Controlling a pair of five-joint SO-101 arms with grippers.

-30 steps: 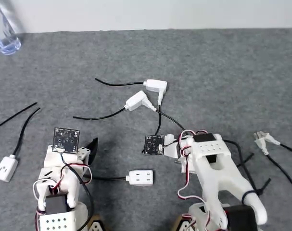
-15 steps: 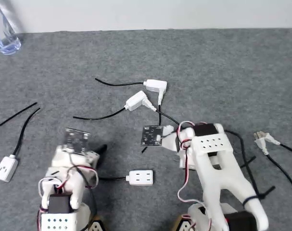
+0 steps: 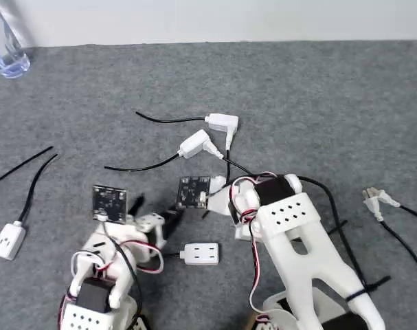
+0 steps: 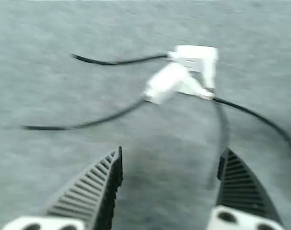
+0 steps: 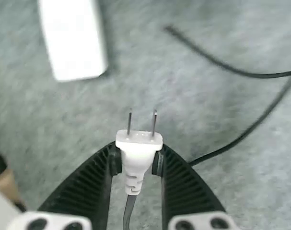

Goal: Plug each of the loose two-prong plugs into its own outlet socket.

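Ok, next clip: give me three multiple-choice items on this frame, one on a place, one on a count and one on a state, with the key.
1. Where does the middle outlet socket lie?
A) between the two arms
B) at the far edge by the wall
C) in a gripper

2. How many prongs show on the plug in the right gripper?
A) one
B) two
C) three

3. How is the left gripper?
A) shut on a cord
B) shut on nothing
C) open, holding nothing

Key:
1 A, the high view shows it flat on the table between the arms.
2 B, two metal prongs stand out from the white body.
3 C, its fingers stand apart over bare table.
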